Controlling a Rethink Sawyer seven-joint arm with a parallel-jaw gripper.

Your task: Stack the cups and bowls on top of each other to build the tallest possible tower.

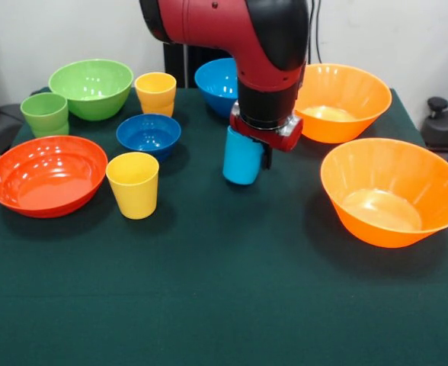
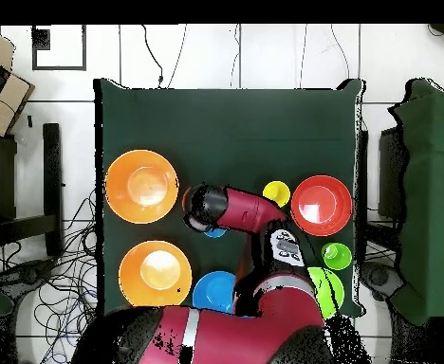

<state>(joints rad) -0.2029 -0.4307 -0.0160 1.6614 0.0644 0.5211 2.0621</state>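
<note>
My gripper (image 1: 248, 156) is shut on the light blue cup (image 1: 239, 164) and holds it upright at the table's middle; I cannot tell whether its base touches the cloth. To its left stand the small dark blue bowl (image 1: 148, 135), a yellow cup (image 1: 133, 184), the red-orange bowl (image 1: 47, 174), a second yellow cup (image 1: 155, 93), the green cup (image 1: 45, 113) and the green bowl (image 1: 91, 88). The medium light blue bowl (image 1: 218, 84) is behind the arm. Two orange bowls (image 1: 338, 101) (image 1: 392, 191) stand at the right. All stand singly; no tower shows.
In the overhead view the arm (image 2: 249, 213) covers most of the light blue cup, the dark blue bowl and one yellow cup. The orange bowls (image 2: 141, 186) (image 2: 155, 272) lie at the left there, and the red-orange bowl (image 2: 322, 203) at the right. The green cloth's front quarter (image 1: 209, 305) holds nothing.
</note>
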